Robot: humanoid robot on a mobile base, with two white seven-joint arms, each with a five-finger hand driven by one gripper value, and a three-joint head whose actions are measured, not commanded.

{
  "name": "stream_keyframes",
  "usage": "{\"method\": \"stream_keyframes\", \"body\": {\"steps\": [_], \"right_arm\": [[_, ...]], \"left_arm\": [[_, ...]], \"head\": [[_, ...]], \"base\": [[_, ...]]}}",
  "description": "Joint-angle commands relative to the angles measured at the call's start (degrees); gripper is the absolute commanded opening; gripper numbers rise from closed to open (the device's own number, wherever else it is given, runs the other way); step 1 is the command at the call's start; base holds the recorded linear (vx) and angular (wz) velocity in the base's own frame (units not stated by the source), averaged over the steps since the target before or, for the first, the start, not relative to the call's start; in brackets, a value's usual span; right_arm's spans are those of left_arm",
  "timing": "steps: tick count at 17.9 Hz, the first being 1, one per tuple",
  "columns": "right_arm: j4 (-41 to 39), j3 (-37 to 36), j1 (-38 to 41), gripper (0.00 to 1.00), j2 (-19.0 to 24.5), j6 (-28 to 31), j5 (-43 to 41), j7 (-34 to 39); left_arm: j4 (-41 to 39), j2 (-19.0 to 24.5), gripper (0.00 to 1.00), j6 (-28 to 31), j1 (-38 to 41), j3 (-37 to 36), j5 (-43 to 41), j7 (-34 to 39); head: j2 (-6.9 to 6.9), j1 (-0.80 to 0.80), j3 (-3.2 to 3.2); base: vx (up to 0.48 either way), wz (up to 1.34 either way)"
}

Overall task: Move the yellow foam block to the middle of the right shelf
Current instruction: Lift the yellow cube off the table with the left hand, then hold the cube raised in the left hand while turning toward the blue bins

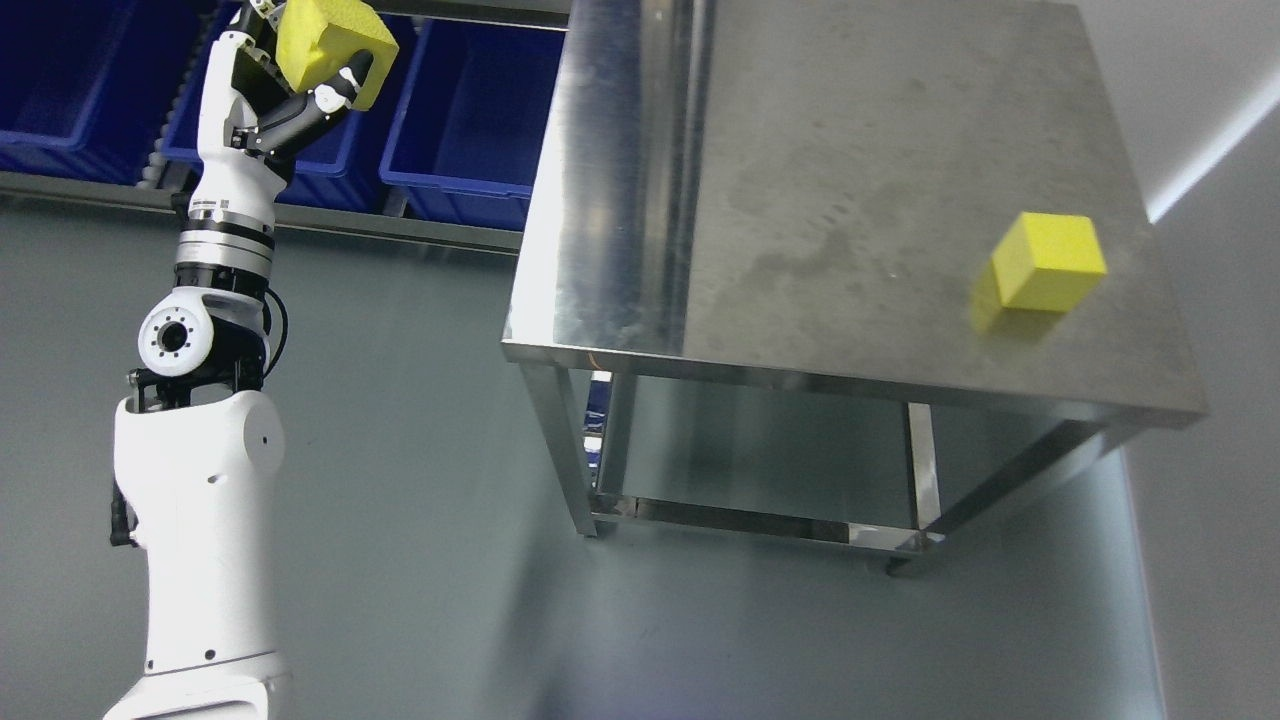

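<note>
My left hand (300, 75) is raised at the upper left and is shut on a yellow foam block (325, 40), holding it in front of the blue bins on the shelf. A second yellow foam block (1050, 262) sits on the steel table (800, 200) near its right edge. The right arm is out of view.
Several blue plastic bins (470, 110) stand in a row on a shelf (330, 222) along the top left. The steel table has lower crossbars (760, 520) and legs on the grey floor (420, 480), which lies between my arm and the table.
</note>
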Motion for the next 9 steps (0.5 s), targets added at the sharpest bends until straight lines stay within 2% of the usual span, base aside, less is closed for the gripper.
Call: {"method": "stream_keyframes", "body": {"steps": [1,5,9], "right_arm": [[-1.00,0.00,0.08,1.00,-1.00,0.04,0.18,0.03],[-1.00,0.00,0.08,1.00,-1.00,0.04,0.18,0.03],[-1.00,0.00,0.08,1.00,-1.00,0.04,0.18,0.03]], "left_arm": [[-4.68,-2.91,0.47,1.84,0.50,4.77,1.81,1.02],[-6.17,-2.91,0.47,1.84,2.08,5.21,1.73,0.76],[-8.28,-2.91,0.47,1.84,3.75,6.70,1.73,0.41]], "head": [[0.00,0.00,0.00],[0.00,0.00,0.00],[0.00,0.00,0.00]], "base": [[0.056,0.62],[0.095,0.82],[0.090,1.07]]}}
